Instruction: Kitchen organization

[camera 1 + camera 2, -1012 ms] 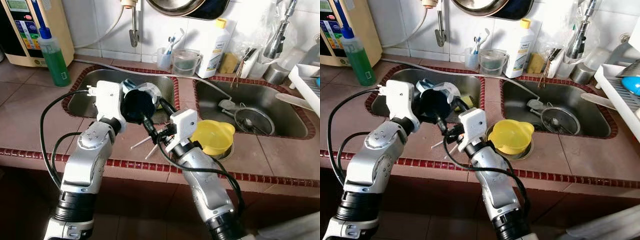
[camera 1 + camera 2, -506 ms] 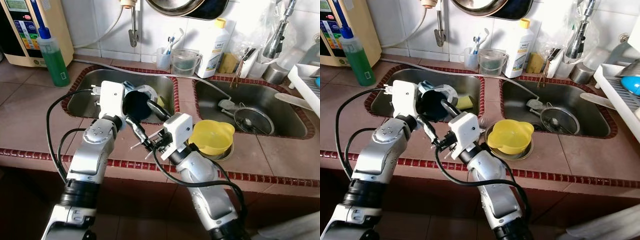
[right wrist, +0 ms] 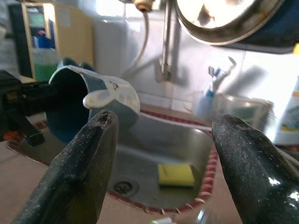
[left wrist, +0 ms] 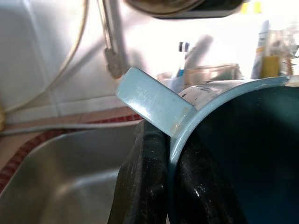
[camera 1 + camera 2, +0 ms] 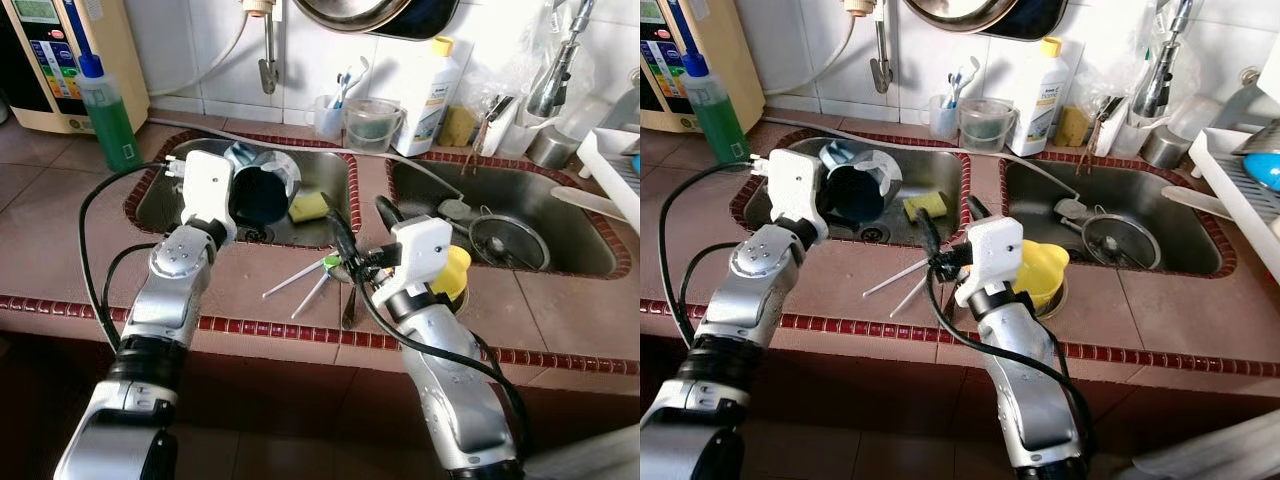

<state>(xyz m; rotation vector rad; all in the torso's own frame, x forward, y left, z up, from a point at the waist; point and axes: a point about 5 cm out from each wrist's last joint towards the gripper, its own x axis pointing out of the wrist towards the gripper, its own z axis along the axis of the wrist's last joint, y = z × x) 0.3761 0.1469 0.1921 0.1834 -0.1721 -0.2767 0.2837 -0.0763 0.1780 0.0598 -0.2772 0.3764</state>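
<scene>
The left arm reaches forward over the near rim of the left sink basin [image 5: 340, 165], elbow bent, wrist raised. The left gripper [image 4: 170, 186] is clamped on the wall of a blue mug [image 5: 262, 190], 1 finger outside and 1 inside just below the handle, and it holds the mug tipped on its side above the basin, mouth facing the robot. A yellow sponge [image 5: 308, 206] lies on the basin floor beside the mug, near the drain.

The right arm rises from below the counter edge, its forearm angled toward the strip of tiled counter [image 5: 60, 215] between the 2 basins. The right gripper [image 3: 161, 154] hovers there with its 2 fingers [image 3: 84, 163] spread wide, gripping nothing and aimed at the left basin. Just in front of that basin, 2 white sticks with green tips [image 5: 300, 282] lie on the counter. A yellow cup [image 5: 452, 272] sits on the counter behind the right wrist.
</scene>
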